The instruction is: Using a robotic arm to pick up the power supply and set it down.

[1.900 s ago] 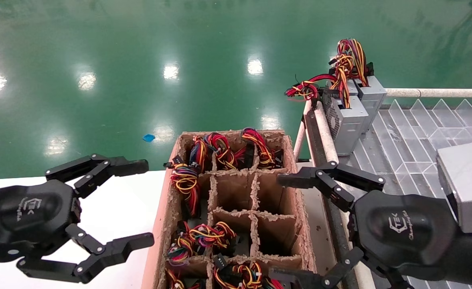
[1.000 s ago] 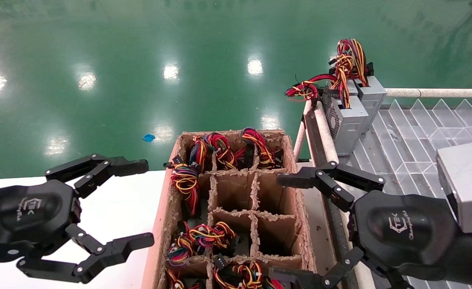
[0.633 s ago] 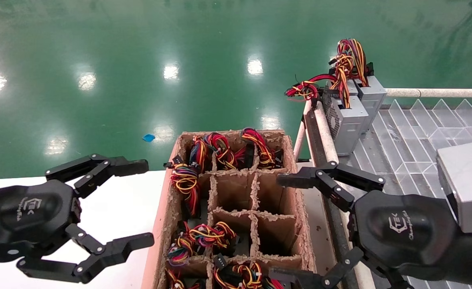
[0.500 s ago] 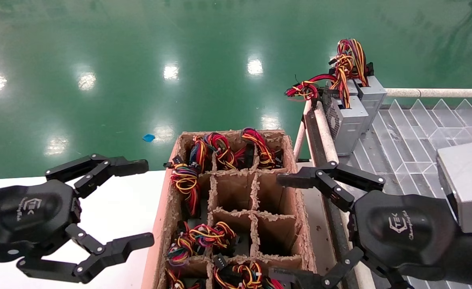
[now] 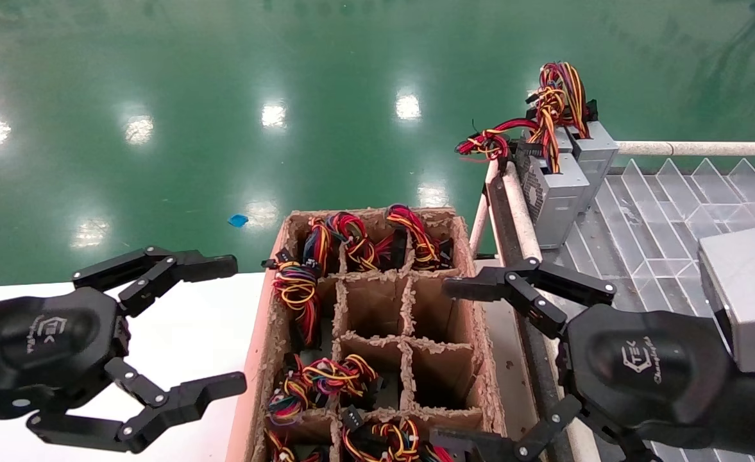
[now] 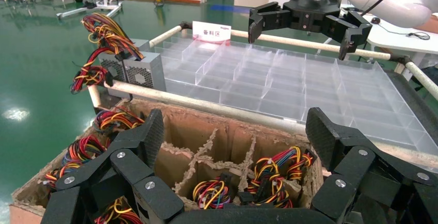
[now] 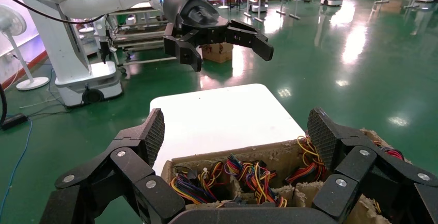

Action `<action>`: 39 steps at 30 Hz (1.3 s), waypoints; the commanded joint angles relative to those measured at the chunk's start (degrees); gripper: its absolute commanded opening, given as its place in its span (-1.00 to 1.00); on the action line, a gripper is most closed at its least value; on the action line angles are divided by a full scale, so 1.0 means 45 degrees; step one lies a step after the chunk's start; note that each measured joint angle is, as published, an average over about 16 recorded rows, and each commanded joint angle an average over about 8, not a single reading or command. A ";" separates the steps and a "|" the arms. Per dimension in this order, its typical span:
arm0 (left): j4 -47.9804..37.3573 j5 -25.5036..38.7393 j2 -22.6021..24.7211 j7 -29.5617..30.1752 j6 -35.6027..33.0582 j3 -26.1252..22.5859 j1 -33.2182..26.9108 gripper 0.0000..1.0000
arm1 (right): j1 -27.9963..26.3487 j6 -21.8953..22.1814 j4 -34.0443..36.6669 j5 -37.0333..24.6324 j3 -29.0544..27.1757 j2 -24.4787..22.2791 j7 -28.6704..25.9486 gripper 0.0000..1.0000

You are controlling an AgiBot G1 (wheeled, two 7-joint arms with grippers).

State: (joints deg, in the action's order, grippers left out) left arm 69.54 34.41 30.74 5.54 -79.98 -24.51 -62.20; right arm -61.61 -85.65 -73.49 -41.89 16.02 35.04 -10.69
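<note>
Cardboard divider box [image 5: 480, 333] is sitting btwn both grippers, w/ power supplies' wire bundles [image 5: 297, 289] poking out of several cells. Right gripper [image 5: 460, 359] is hovering at the box's right edge, fingers spread wide, gripping nothing; left gripper [image 5: 223, 324] is idling over the white table [image 5: 185, 333], also spread. Looks like the pre-grasp step: next move prob. needs the right gripper centring over a filled cell & descending. Two units [image 5: 560, 186] are already standing on the clear tray [image 5: 672, 218].

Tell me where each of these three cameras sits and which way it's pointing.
Head view: on the head, looking down at the cardboard box between the left gripper and right gripper, both open.
Left wrist view: looks across the box to the clear tray; right gripper beyond.
Right wrist view: looks across the box to the white table; left gripper beyond.
All share the box.
</note>
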 commanded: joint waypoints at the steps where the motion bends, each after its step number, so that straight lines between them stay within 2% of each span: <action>1: 0.0000 0.0000 0.0000 0.0000 0.0000 0.0000 0.0000 1.00 | 0.0000 0.0000 0.0000 0.0000 0.0000 0.0000 0.0000 1.00; 39: 0.0000 0.0000 0.0000 0.0000 0.0000 0.0000 0.0000 1.00 | 0.0000 0.0000 0.0000 0.0000 0.0000 0.0000 0.0000 1.00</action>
State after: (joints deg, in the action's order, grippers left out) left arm 69.54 34.41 30.74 5.54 -79.98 -24.51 -62.20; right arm -61.61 -85.65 -73.49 -41.89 16.02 35.04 -10.69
